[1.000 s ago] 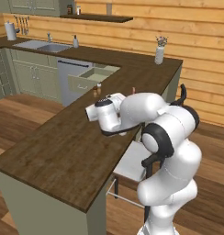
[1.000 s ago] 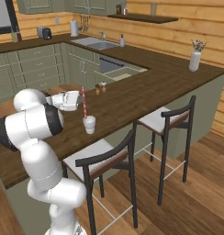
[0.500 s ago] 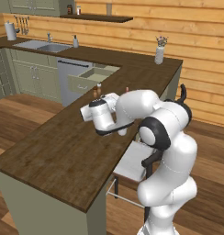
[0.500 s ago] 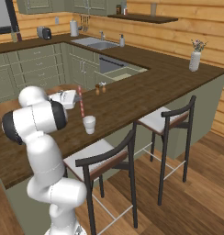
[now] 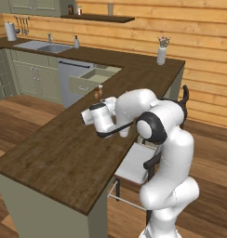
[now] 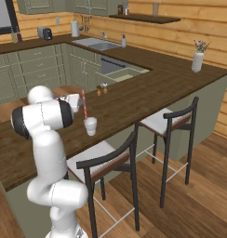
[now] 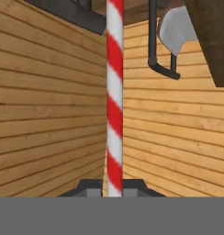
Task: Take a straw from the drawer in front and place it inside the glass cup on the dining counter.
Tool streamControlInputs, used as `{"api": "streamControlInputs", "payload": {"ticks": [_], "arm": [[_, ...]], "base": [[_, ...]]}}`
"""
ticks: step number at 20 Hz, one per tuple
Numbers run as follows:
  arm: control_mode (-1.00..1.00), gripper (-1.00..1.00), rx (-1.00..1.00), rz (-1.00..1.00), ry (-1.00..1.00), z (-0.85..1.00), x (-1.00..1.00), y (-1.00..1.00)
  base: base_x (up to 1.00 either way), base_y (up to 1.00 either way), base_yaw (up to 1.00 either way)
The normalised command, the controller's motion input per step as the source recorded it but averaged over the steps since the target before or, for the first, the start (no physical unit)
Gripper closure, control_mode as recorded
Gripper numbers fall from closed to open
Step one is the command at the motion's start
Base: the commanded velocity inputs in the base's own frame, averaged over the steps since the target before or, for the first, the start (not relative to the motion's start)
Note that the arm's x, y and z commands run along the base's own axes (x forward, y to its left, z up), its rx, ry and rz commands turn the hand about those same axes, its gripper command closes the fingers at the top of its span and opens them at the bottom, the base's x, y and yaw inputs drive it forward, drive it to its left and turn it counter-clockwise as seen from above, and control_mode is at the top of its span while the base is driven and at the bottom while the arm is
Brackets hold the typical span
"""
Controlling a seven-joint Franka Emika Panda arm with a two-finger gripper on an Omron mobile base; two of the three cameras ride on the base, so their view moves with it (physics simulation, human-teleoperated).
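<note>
**Straw held upright over the glass cup**

The gripper [image 7: 113,190] is clamping tight on the straw [image 7: 114,98], its two fingertips pressing the red-and-white striped stick at its lower end in the hand view. In the right base view the straw [image 6: 84,104] is standing nearly upright, just above the glass cup [image 6: 90,126]. The cup is sitting on the dining counter [image 6: 129,95], near its edge facing the chairs [image 6: 167,125]. The drawer [image 5: 90,80] is standing open beyond the counter's far side.
</note>
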Motion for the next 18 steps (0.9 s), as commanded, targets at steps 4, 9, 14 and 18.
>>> {"api": "streamControlInputs", "payload": {"ticks": [4,9,14,18], "arm": [[-1.00,1.00,0.00,0.02,0.00,-0.32,0.22,0.00],[-1.00,1.00,0.00,0.02,0.00,-0.30,0.27,0.00],[-1.00,1.00,0.00,0.02,0.00,-0.26,0.29,0.00],[-1.00,1.00,0.00,0.02,0.00,-0.26,0.33,0.00]], "base": [[0.00,0.00,0.00],[0.00,0.00,0.00],[0.00,0.00,0.00],[0.00,0.00,0.00]]}}
